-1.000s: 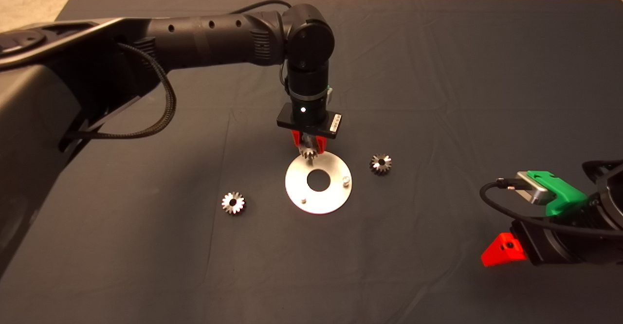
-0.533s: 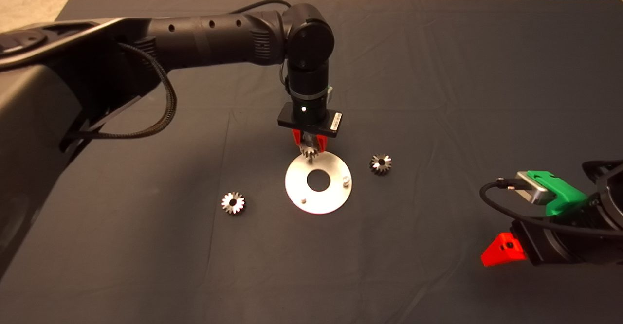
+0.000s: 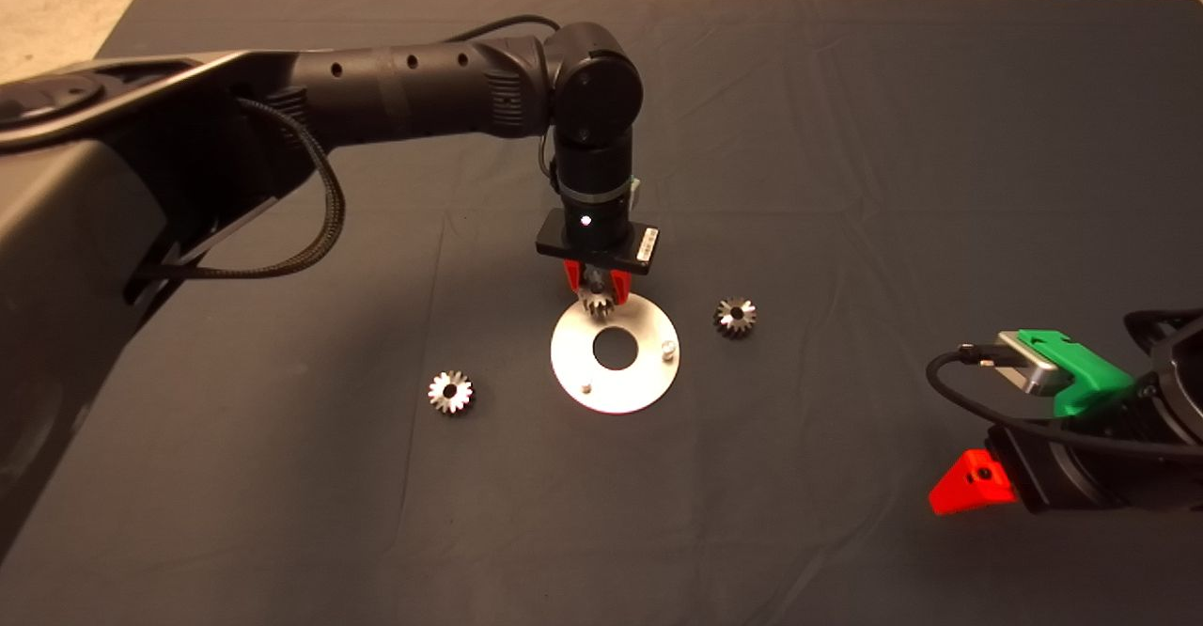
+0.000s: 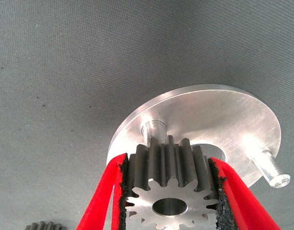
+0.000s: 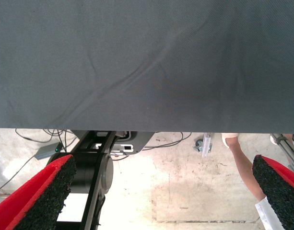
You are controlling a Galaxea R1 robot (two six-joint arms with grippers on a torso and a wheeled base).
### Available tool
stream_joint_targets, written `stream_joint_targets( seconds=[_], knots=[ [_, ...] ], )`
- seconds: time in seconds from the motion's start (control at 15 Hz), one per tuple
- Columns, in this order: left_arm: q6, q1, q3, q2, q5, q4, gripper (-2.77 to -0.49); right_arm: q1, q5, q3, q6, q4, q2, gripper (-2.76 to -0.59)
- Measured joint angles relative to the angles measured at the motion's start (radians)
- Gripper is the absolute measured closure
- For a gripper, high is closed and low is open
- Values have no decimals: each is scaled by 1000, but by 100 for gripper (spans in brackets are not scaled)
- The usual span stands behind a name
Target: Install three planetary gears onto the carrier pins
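Left gripper (image 3: 596, 285) is clamped on one gear (image 4: 169, 178) at the plate's (image 3: 628, 389) 11 o'clock rim, just above a pin (image 4: 153, 130), with open mat beyond. Since a second ago I see the forearm lowered slightly, wrist vertical. Loose gears (image 3: 450, 392) (image 3: 735, 317) lie at 8 and 2 o'clock; right gripper (image 5: 161, 191) waits spread at 4.

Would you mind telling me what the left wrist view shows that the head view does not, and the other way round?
Only the left wrist view shows the pads pressed against the held gear's teeth, its bore apart from the nearest pin.

Only the head view shows the right gripper parked at the lower right edge, and a loose gear right of the plate.

Both show the left gripper holding that gear over the plate, plus the loose gear on the mat.
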Motion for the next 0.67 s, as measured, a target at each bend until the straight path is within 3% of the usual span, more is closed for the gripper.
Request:
stream_joint_targets(
  seconds=[0.2,0.33,0.67],
  knots=[
    [4,0,-18,3,0,-8,-90,0,0,0,0,0,0,-275],
    [46,0,-38,3,-1,-13,-90,0,0,0,0,0,0,-275],
    [49,0,-49,3,-3,-16,-89,0,0,0,0,0,0,-275]
  ],
)
